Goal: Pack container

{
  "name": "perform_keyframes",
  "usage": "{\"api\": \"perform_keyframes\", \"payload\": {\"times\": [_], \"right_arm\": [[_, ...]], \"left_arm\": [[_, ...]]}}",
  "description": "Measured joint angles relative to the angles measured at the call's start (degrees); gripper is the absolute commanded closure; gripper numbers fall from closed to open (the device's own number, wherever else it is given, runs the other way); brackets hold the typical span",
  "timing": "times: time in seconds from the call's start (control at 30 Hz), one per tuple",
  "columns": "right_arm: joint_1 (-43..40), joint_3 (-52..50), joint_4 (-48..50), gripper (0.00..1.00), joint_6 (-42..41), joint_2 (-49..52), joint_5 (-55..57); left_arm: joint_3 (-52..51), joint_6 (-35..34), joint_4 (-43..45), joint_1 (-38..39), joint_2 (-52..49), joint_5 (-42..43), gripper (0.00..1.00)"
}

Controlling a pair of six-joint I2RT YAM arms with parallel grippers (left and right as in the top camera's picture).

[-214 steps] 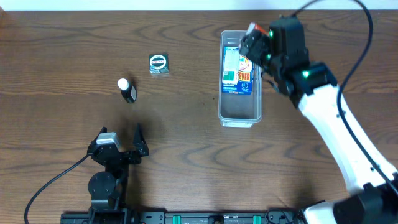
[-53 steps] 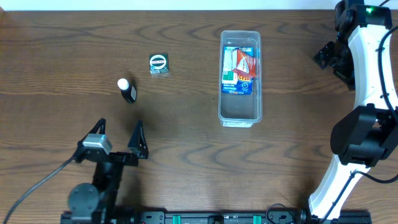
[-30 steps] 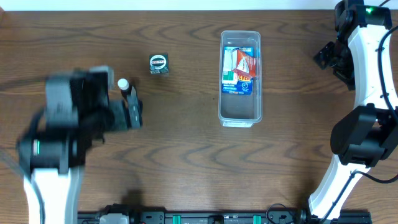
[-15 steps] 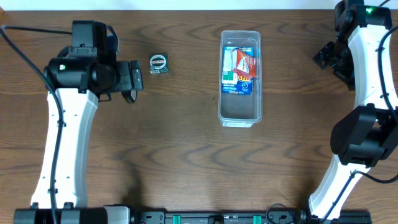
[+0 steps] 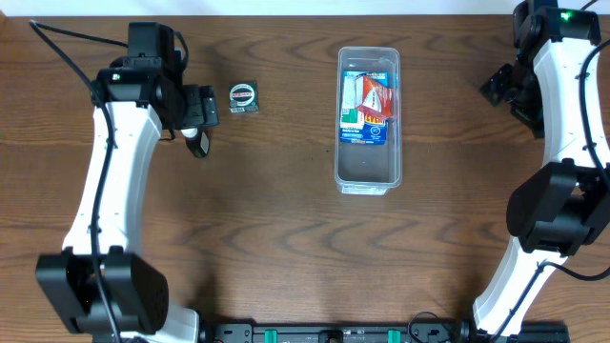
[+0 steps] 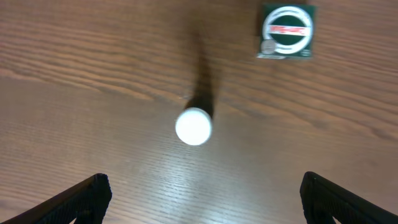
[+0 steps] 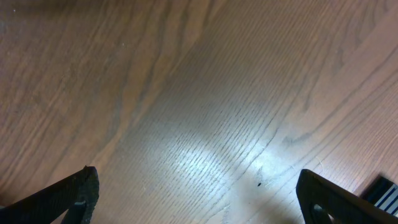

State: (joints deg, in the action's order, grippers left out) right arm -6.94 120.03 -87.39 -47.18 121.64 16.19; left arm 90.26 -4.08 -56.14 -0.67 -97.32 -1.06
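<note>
The container [image 5: 368, 179], a clear long bin, stands at the top centre with a few colourful packets [image 5: 366, 110] in its far half. A small black bottle with a white cap [image 6: 193, 126] stands on the table left of it. A small green packet [image 6: 286, 31] lies near it, and shows in the overhead view too [image 5: 244, 98]. My left gripper [image 6: 205, 200] is open and empty, hovering over the bottle [image 5: 198, 143]. My right gripper [image 5: 500, 84] is open and empty at the far right, and sees only bare wood [image 7: 199, 196].
The wooden table [image 5: 286, 238] runs to a pale far edge along the top. My right arm's white links [image 5: 572, 124] stand along the right side. My left arm [image 5: 110, 210] stretches along the left side.
My left arm has swung up from the near edge to the far left and now hangs over the bottle. The right arm has put a packet in the container and moved back to the far right; the container has not moved.
</note>
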Motion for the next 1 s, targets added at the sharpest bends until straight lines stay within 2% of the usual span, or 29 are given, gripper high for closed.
{"api": "perform_keyframes", "payload": {"times": [0.3, 0.77, 1.0], "right_arm": [[0.0, 0.0, 0.0, 0.01, 0.0, 0.0, 0.0], [0.0, 0.0, 0.0, 0.01, 0.0, 0.0, 0.0], [0.0, 0.0, 0.0, 0.01, 0.0, 0.0, 0.0]], "left_arm": [[0.0, 0.0, 0.7, -4.8, -4.1, -0.7, 0.02], [0.0, 0.9, 2.7, -4.8, -6.6, 1.5, 0.02], [0.0, 1.2, 2.7, -4.7, -11.0, 2.4, 0.02]]}}
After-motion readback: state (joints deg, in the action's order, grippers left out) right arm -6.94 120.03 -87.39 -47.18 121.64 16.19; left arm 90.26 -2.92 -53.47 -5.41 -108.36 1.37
